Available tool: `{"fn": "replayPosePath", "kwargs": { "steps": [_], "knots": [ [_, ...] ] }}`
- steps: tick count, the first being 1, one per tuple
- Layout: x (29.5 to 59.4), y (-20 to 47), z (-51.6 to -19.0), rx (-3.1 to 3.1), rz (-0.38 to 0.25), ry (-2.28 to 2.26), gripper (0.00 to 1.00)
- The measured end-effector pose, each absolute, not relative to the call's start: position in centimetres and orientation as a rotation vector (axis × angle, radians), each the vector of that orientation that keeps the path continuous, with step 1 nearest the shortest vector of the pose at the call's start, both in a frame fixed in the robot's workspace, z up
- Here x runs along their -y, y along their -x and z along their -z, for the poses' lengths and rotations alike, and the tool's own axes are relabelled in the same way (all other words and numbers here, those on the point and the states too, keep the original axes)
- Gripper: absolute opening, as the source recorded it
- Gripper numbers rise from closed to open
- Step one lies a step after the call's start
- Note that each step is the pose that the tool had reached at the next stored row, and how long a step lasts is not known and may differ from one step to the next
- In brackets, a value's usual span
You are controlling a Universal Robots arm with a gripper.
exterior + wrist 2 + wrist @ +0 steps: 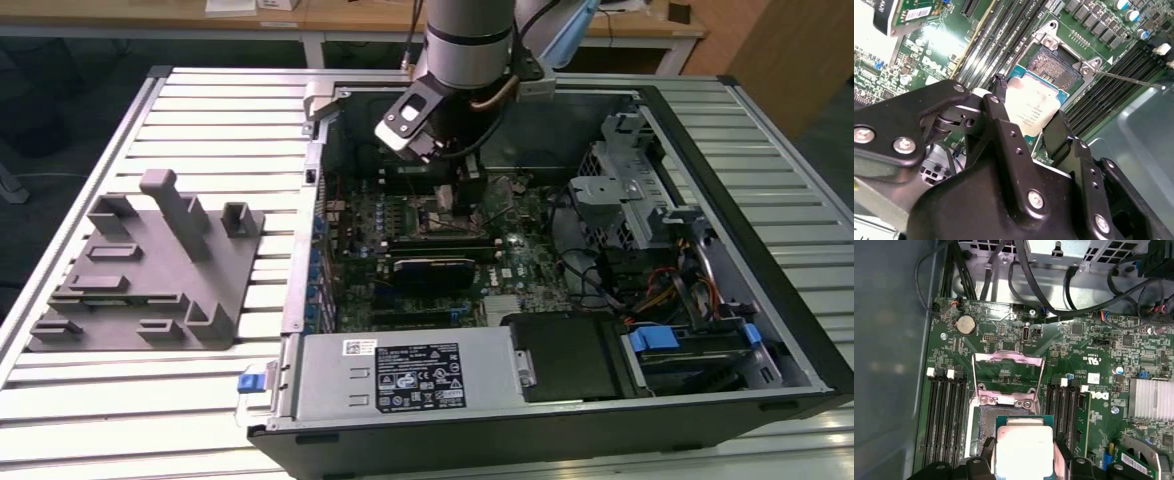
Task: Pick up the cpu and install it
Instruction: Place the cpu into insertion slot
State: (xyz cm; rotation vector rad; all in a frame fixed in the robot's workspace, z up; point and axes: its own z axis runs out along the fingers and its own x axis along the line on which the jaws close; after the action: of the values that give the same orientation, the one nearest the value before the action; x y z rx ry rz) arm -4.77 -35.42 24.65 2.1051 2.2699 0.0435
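Exterior view: the arm [465, 40] reaches down from the upper middle of the frame into the open computer case [747, 200]. Its wrist sits over the motherboard [521, 250]. At the left of the frame, a grey fixture [147, 270] lies on the slatted table [200, 110], well apart from the case. At the bottom of the frame, the power supply [400, 375] sits at the case's near edge.

Both wrist views: the gripper [1026, 117] [1023, 460] is part open on the cpu [1031, 102] [1021, 450]. One black finger [999, 97] [986, 452] presses each of two opposite edges. The silvery top faces the cameras, with the green rim visible around it.

Location of the cpu: we see it held partly over the open socket [1054, 62] [985, 422], covering one side of it. The dark contact field on the other side is uncovered. We cannot tell whether the chip touches the socket or hangs just above it.

First wrist view: the metal load plate [1009, 372] stands swung up beyond the socket. Second wrist view: the thin retention lever [1126, 79] sticks out to one side. Memory slots [944, 415] run along both sides of the socket.
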Motion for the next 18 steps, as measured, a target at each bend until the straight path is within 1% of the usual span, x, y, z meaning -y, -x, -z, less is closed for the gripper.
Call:
{"fn": "replayPosePath", "kwargs": {
  "steps": [18],
  "knots": [
    [34.7,4.8,-22.5,-2.248,-0.035,-2.121,0.54]
  ]
}}
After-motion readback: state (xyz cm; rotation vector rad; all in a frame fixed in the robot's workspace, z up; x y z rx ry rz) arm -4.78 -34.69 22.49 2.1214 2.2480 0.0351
